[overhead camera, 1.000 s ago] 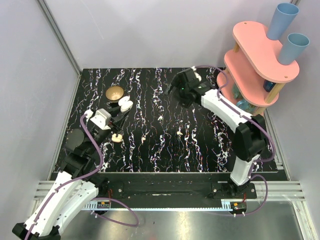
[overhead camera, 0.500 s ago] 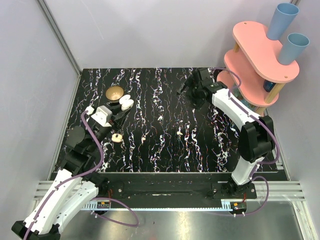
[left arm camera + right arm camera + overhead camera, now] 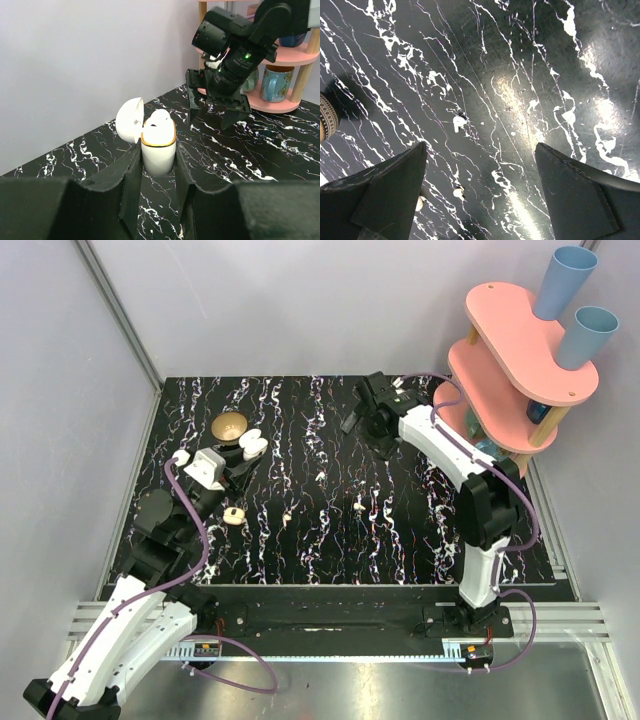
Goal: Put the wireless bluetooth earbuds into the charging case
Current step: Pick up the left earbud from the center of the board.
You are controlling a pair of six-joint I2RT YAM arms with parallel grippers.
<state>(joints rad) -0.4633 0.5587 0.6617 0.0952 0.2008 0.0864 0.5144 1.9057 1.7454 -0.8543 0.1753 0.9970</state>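
The case (image 3: 159, 147) is small, white and rounded, standing upright with its lid (image 3: 129, 120) swung open to its 9 o'clock in the left wrist view. A thin gold line runs round its mouth. One white bud (image 3: 160, 119) sits in it, its rounded top poking above the rim. The left claw (image 3: 157, 155) is closed on the case, one black finger on each side of the lower body. Seen from above, the case is at about 10 o'clock from the table (image 3: 420, 540) middle, with the brass bowl (image 3: 230, 426) just beside it at its 10 o'clock.

Count: one case, one bud seated in it, and three tiny cream bits loose on the black marbled table. The far bit (image 3: 320, 477) is just left of the table middle, the right bit (image 3: 358, 506) at its 4 o'clock and the near bit (image 3: 288, 517) at its 7 o'clock. In the right wrist view the far bit shows a short stem, like a bud; the other two are too small to tell. A round cream piece (image 3: 233, 515) lies at 6 o'clock from the left claw. Two blue cups (image 3: 563, 282) stand on the pink shelf (image 3: 520, 335) at 2 o'clock.

The right claw (image 3: 481, 150) is spread wide and grips nothing, hanging over bare table at about 12 o'clock.

Dark marks inside the lid are too small to read.
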